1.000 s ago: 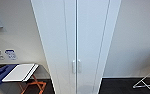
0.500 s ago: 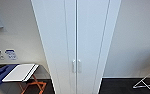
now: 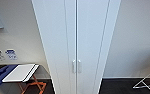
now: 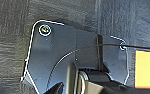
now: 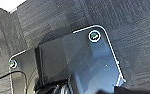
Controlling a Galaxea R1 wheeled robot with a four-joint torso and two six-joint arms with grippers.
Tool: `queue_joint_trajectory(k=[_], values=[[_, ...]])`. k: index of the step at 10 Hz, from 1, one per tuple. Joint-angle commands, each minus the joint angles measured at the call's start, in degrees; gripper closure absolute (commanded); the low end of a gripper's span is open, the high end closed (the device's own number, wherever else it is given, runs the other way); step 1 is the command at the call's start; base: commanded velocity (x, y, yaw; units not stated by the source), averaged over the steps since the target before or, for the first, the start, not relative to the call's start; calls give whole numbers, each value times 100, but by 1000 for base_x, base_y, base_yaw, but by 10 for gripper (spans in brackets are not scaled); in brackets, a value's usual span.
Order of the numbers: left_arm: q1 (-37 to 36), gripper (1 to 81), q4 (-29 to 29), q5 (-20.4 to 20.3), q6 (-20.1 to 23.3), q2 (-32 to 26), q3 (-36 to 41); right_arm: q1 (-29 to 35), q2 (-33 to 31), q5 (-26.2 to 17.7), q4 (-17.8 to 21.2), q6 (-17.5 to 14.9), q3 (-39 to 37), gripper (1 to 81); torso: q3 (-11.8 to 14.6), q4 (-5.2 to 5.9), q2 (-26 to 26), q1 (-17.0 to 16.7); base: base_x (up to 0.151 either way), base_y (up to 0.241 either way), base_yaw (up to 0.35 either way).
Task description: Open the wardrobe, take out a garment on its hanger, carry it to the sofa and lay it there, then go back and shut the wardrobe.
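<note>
right ahead, the wardrobe [image 3: 76, 45] fills the middle of the frame, both doors shut, top and foot cut off by the frame edges; its two small handles [image 3: 76, 66] sit side by side at lower centre. at lower left a folding stand [image 3: 32, 86] carries a white board [image 3: 19, 72]. dark carpet [image 5: 131, 27] lies under both wrists. either gripper's opening i cannot tell.

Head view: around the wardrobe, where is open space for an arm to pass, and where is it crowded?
Bare wall flanks the wardrobe on both sides. Low left is crowded by a folding stand with a white board; low right a white rack stands on the dark floor.
</note>
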Motion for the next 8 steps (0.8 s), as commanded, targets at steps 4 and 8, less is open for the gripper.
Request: queue_joint_trajectory(k=[4,8], values=[[389,10,875,-87,124,1419,-1871,-823,848,538,-1166,-5,-977,10,4,0,-5,-6,0,0,0],[477,10,884,0,116,1666,-2066,-1044,1007,529,-1202,4,-994,10,11,0,-11,-13,0,0,0]])
